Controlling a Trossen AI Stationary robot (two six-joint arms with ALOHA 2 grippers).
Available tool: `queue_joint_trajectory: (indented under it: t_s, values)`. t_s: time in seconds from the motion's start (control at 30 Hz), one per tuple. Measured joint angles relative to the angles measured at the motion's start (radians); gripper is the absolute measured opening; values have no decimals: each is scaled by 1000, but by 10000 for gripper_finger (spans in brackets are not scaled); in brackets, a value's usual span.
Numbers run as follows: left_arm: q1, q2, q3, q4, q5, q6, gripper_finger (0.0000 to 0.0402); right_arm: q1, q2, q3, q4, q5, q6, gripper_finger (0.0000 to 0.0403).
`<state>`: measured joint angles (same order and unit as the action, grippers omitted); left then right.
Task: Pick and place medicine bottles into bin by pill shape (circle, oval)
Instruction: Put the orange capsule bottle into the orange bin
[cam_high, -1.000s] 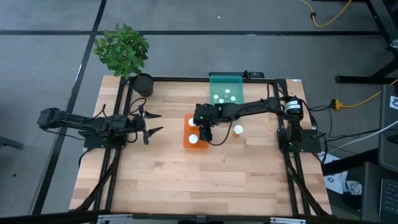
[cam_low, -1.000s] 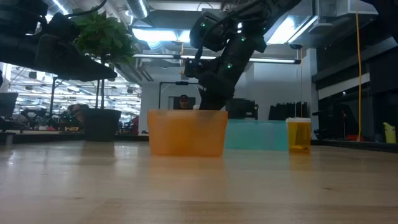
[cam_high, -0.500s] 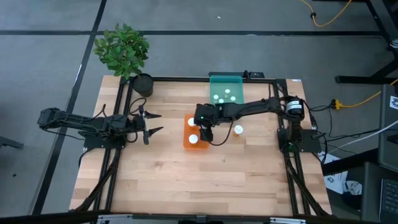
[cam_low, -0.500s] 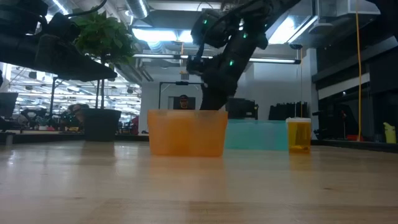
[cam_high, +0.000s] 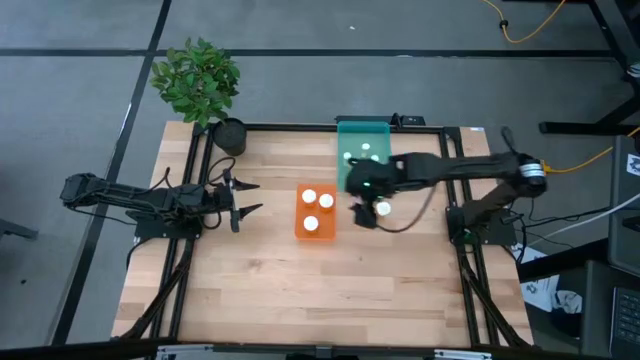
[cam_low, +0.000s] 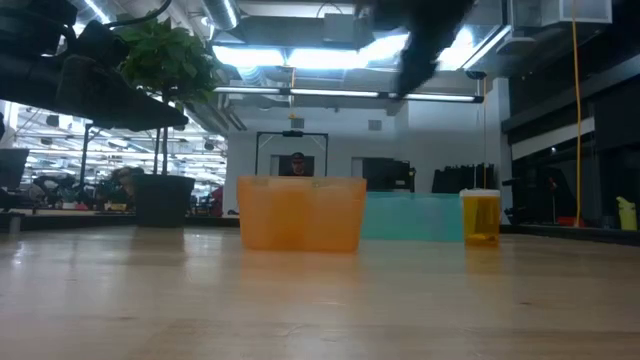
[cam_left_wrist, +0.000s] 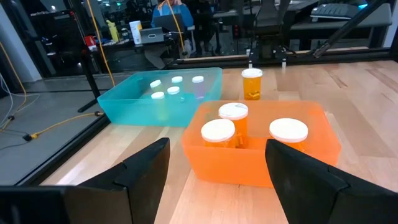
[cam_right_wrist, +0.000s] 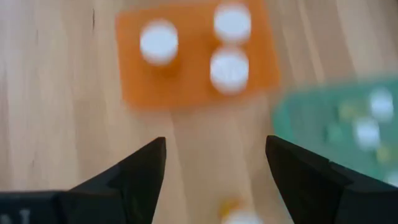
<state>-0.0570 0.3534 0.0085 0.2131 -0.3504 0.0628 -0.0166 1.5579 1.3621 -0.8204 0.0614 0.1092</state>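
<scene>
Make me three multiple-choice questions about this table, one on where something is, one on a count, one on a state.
1. Where does the lone medicine bottle stand?
A. in the orange bin
B. on the table right of the orange bin
C. beside the plant

2. How many white caps show in the orange bin?
A. three
B. one
C. six

3. How is the right hand?
A. shut on a bottle
B. open and empty
C. resting in the teal bin

Answers: 1 B, the high view shows it on bare wood right of the orange bin, below the teal bin. 2 A, three caps show there in both wrist views. 3 B, the right wrist view shows its fingers spread with nothing between.
</scene>
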Motion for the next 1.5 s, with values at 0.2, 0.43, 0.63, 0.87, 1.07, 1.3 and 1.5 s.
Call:
queue_joint_trajectory:
  t_s: [0.2, 0.43, 0.63, 0.87, 1.07, 1.3, 1.5]
  values:
    - [0, 0, 0, 1, 0, 0, 257, 96, -152, -53, -311, 122, 219, 277]
    - [0, 0, 0, 0, 0, 0, 257, 212, -329, -348, -321, 190, 442, 277]
    - [0, 0, 0, 0, 0, 0, 257, 230, -402, -659, -66, 174, 517, 277]
    - [0, 0, 0, 1, 0, 0, 257, 209, -391, -885, 372, 232, 425, 277]
    - [0, 0, 0, 0, 0, 0, 257, 207, -389, -926, 513, 368, 348, 277]
    - [0, 0, 0, 0, 0, 0, 257, 159, -389, -926, 614, 382, 276, 277]
    - [0, 0, 0, -1, 0, 0, 257, 102, -383, -925, 639, 326, 252, 277]
